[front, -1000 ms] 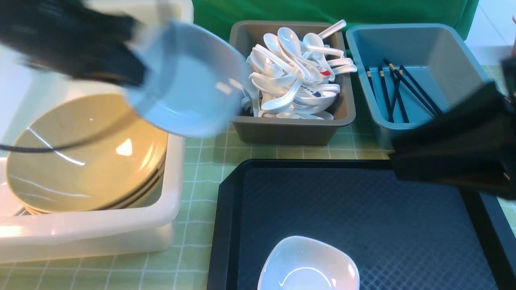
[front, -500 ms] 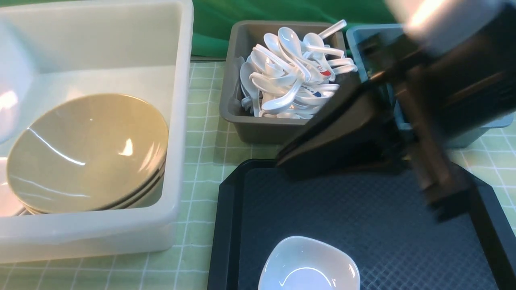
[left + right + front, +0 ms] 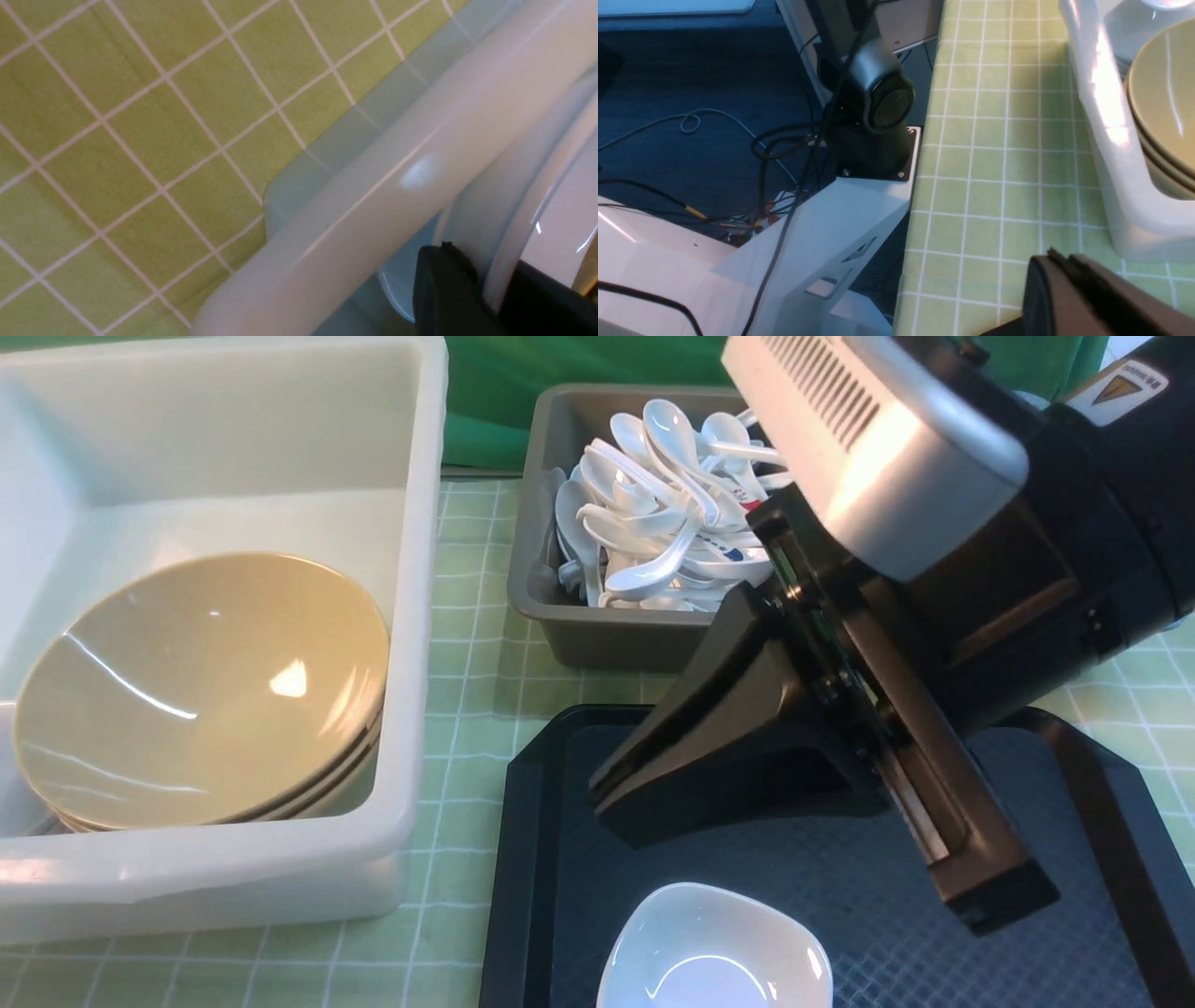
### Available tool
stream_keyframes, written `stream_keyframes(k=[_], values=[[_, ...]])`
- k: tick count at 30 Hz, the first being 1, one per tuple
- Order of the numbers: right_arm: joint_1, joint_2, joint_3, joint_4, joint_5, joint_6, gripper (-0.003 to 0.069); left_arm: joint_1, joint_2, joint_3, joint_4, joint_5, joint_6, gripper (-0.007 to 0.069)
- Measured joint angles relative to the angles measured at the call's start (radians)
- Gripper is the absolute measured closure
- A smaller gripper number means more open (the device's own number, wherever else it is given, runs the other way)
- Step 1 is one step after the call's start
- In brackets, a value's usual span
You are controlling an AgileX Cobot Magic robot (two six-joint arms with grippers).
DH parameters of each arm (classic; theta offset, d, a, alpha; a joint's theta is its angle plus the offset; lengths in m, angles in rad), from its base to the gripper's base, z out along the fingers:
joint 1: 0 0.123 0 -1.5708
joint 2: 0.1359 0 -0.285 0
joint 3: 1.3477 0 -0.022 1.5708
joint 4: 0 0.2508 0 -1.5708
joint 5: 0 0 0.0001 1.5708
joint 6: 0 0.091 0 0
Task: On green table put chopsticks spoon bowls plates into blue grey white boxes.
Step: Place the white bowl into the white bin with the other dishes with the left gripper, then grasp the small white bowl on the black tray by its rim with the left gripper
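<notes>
The right tool (image 3: 607, 793) is seen shut into a matte black wedge, with nothing held in it. It is held over the black tray (image 3: 523, 859), whose floor is embossed with a fine diamond grid. A glossy white bowl (image 3: 714, 952) with softly squared corners is set on that tray, near the tool's tip, on the robot's side. Beyond the tool, smooth white spoons (image 3: 653, 523) are heaped in the grey box (image 3: 597, 639). Left of its tip, glazed olive bowls (image 3: 205, 691) are nested in the translucent white box (image 3: 411, 616). The left tool (image 3: 488, 261) is closed on the thin rim of a pale bowl (image 3: 560, 224), just inside that box's rounded lip, beside the checked green table (image 3: 140, 140).
</notes>
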Motion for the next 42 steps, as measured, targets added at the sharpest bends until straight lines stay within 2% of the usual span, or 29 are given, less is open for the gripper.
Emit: stream_keyframes(k=[9, 12, 18, 25, 29, 32, 34, 38, 42], values=[[0.000, 0.000, 0.000, -0.011, -0.002, 0.000, 0.0631, -0.008, 0.053, 0.001, -0.023, 0.011, -0.016, 0.0600], [0.000, 0.000, 0.000, -0.011, -0.003, 0.000, 0.0630, -0.030, 0.056, 0.001, -0.002, 0.002, -0.026, 0.0569], [0.000, 0.000, 0.000, -0.012, -0.004, 0.000, 0.0622, -0.112, 0.057, -0.002, 0.091, -0.002, -0.079, 0.0466], [0.000, 0.000, 0.000, -0.018, -0.004, 0.000, 0.0615, -0.177, 0.033, -0.119, 0.225, 0.040, -0.132, 0.0253], [-0.009, -0.010, 0.000, -0.102, 0.000, 0.043, 0.0612, -0.222, -0.069, -0.168, 0.192, 0.041, -0.116, 0.0189], [-0.052, -0.033, 0.000, -0.171, 0.006, 0.096, 0.0612, -0.312, -0.155, -0.172, 0.112, 0.049, -0.032, 0.0187], [-0.084, -0.055, 0.000, -0.198, 0.010, 0.125, 0.0612, -0.411, -0.203, -0.168, 0.022, 0.052, 0.061, 0.0187], [-0.167, -0.113, 0.000, -0.238, 0.049, 0.169, 0.0612, -0.690, -0.243, -0.130, -0.142, 0.055, 0.265, 0.0187], [-0.236, -0.184, 0.025, -0.274, 0.060, 0.206, 0.0612, -0.962, -0.206, -0.058, -0.240, 0.053, 0.347, 0.0187]])
